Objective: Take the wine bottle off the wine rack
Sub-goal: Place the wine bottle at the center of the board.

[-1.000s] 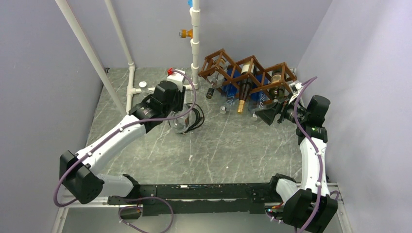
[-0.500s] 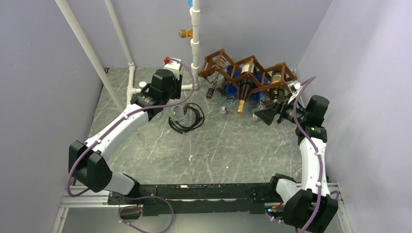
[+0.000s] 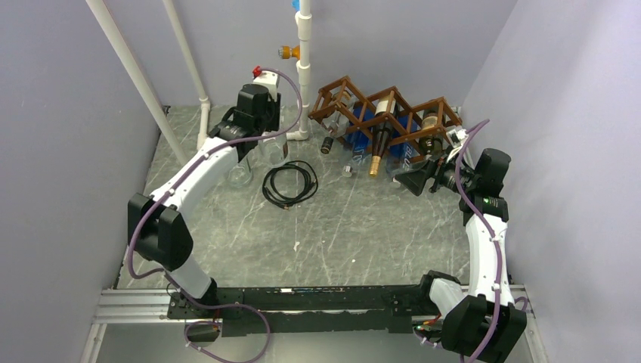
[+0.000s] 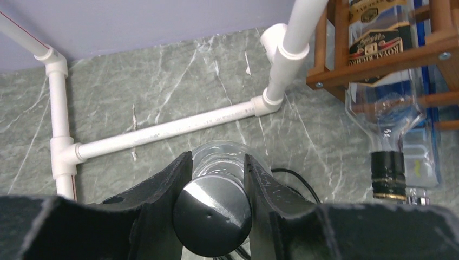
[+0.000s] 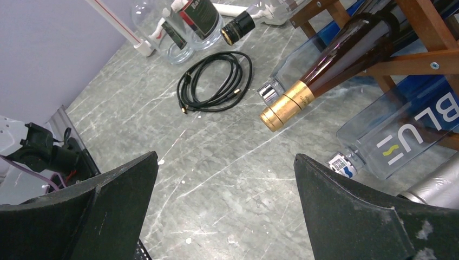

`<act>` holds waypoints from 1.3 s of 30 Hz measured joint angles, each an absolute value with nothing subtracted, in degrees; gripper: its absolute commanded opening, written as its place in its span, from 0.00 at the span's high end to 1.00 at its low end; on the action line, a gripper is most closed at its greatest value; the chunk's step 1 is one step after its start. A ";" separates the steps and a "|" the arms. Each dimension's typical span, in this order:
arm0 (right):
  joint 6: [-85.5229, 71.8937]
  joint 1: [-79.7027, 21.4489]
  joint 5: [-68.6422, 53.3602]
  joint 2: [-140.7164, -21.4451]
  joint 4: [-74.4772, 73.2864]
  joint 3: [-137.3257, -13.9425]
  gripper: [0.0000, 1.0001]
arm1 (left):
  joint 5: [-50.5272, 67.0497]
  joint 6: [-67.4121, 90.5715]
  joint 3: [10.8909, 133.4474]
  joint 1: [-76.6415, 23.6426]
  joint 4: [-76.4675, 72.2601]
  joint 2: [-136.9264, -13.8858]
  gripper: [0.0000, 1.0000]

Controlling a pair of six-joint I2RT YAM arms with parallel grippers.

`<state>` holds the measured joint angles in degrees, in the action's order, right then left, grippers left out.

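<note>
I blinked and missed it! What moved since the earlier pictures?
The left gripper, still shut on the clear bottle, carried it toward the back wall, off the black cable, toward the white pipes. The right gripper stayed open by the wine rack; the racked bottles did not move.

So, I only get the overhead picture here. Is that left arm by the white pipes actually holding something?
Observer: Yes. Its wrist camera shows the left gripper shut on the neck of a clear bottle with a dark cap.
Operator: And the right one?
Observer: From its own camera, the right gripper is wide open with nothing between its fingers. It is not touching the dark bottle, which has a gold top and lies in the wooden rack.
Operator: What's the bluish thing lower down?
Observer: A see-through bottle marked BLUE, lying below the dark one.
</note>
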<state>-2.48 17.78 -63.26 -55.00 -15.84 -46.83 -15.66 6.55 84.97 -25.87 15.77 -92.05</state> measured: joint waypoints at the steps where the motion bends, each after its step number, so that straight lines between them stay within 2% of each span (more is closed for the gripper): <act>1: -2.44 17.74 -63.26 -55.00 -15.97 -46.83 0.00 | -15.66 6.52 85.93 -25.54 15.75 -92.90 1.00; 16: -1.52 17.08 -62.39 -55.00 -16.69 -46.85 0.00 | -14.90 6.57 93.84 -21.76 16.16 -102.02 1.00; 33: -1.48 16.75 -61.54 -55.00 -17.10 -46.85 0.00 | -14.79 6.81 94.43 -19.57 16.12 -106.72 1.00; 36: -1.17 16.73 -61.52 -55.00 -17.12 -46.85 0.00 | -14.94 6.74 94.43 -19.44 16.14 -106.74 0.80; 37: -0.91 16.69 -61.45 -55.00 -17.12 -46.85 0.00 | -14.98 6.76 94.43 -19.42 16.14 -106.76 0.66; 39: -0.56 16.67 -61.36 -55.00 -17.15 -46.85 0.00 | -15.07 6.81 94.43 -19.42 16.14 -106.76 0.47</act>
<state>-0.56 16.67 -61.36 -55.00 -17.15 -46.85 -15.07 6.81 94.43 -19.42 16.14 -106.76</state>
